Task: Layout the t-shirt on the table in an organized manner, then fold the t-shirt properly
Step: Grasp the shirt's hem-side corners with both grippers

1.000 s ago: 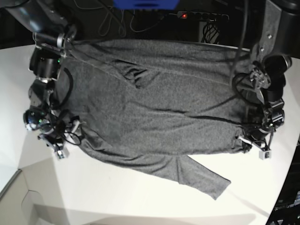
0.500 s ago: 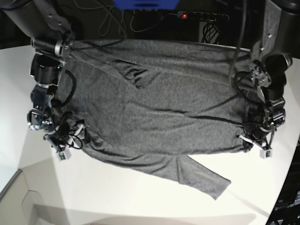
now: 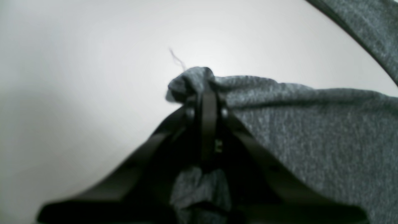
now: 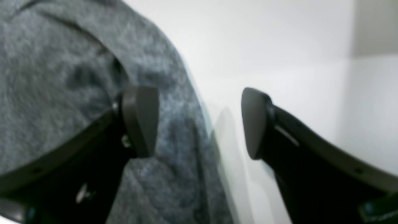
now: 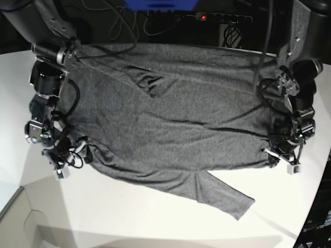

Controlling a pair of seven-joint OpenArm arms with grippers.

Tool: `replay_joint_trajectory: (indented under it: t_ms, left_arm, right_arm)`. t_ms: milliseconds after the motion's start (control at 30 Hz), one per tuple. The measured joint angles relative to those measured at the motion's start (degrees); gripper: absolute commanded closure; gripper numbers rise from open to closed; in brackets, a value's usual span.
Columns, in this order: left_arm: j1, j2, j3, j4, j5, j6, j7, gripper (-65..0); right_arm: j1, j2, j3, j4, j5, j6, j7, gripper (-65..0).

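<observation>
While clamped on t-shirt (image 3: 311, 130), left jaws; right agape.

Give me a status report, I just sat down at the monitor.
Left gripper shut on t-shirt corner. Right gripper open, straddling shirt edge. Shirt spread on table, one sleeve folded across, creased. Nothing in the way.

Two black arms (image 5: 49, 82) (image 5: 300, 88) with round, shiny joints and loose black cables looping around them. Small white blocks near the tips, lower left and lower right. Smooth black fingers (image 4: 140, 118), thin and long, with flat rounded pads.
</observation>
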Motion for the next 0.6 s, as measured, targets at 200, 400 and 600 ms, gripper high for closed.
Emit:
replay_joint_trajectory:
  t_ms: [200, 400, 600]
  left_arm:
    - [0.0, 0.0, 0.0, 0.0, 0.0, 0.0, 0.0, -0.1]
    - [0.0, 0.0, 0.0, 0.0, 0.0, 0.0, 0.0, -0.1]
    - [0.2, 0.2, 0.0, 1.6, 0.2, -0.1, 1.1, -0.1]
  right_arm:
    - [-0.3, 0.1, 0.0, -2.4, 0.0, 0.0, 0.4, -31.9]
    - [-0.4, 0.0, 0.0, -4.5, 0.9, -0.2, 3.8, -24.1]
    - [-0.5, 0.1, 0.0, -4.5, 0.7, -0.2, 3.6, 0.0]
